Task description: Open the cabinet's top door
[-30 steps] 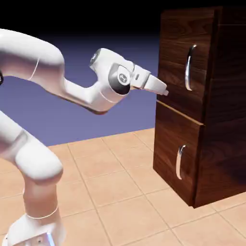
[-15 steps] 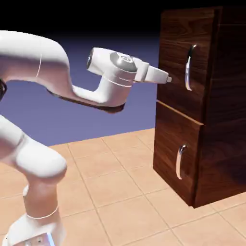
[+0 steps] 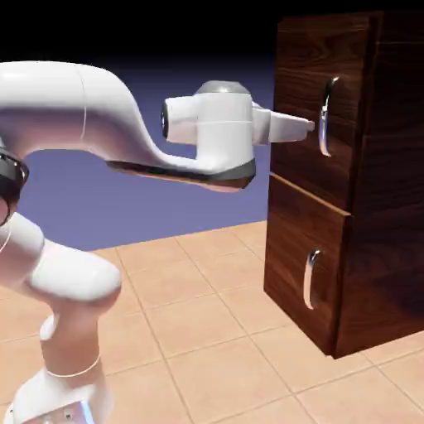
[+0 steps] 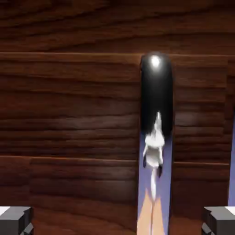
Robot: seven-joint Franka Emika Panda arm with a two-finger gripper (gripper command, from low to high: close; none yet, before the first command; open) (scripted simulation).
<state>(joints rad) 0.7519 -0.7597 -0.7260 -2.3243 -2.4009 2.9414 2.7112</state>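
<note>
The cabinet (image 3: pixel 387 207) stands at the right, a tall dark wood-grain box with both front doors closed. Its top door (image 3: pixel 300 74) carries a long curved silver handle (image 3: pixel 325 116). My gripper (image 3: pixel 306 128) points level at that door, its tip just left of the handle's lower half and a little short of it. In the hand view, wood grain fills the picture and the mirror-like handle (image 4: pixel 156 137) runs upright, right of the middle. My grey fingertips (image 4: pixel 16 221) sit far apart in the bottom corners, so the gripper (image 4: pixel 118 222) is open with nothing between them.
Below the top door is the lower door (image 3: pixel 290 265) with a smaller silver handle (image 3: pixel 310 280). The arm's elbow and forearm (image 3: pixel 99 124) span the left half of the exterior view above the tan tiled floor (image 3: pixel 207 331).
The hand has risen from the seam between the doors, levelled out and reached right. Its tip now sits next to the top door's handle.
</note>
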